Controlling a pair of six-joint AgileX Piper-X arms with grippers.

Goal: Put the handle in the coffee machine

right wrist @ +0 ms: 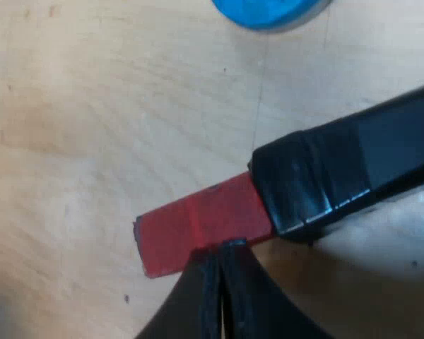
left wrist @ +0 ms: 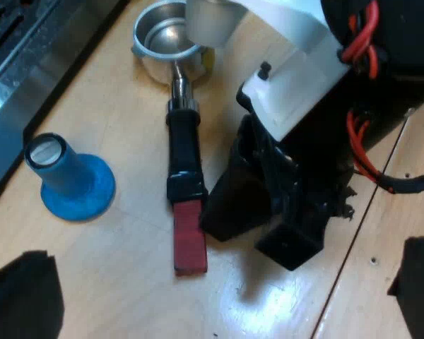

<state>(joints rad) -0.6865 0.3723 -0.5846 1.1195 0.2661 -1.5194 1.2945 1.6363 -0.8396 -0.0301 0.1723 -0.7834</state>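
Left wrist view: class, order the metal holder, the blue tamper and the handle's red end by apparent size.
1. Metal holder, handle included.
2. Blue tamper.
3. Red end.
None look alike.

Holder [left wrist: 166, 42] silver; handle [left wrist: 184, 152] glossy black, end [left wrist: 189, 240] red. Tamper [left wrist: 74, 185] blue, top white. Table [left wrist: 127, 289] pale wood grain. Machine [left wrist: 28, 63] grey.

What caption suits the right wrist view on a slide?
Right gripper, shut, at the red end of the holder's dark handle on the wooden table, blue tamper nearby.
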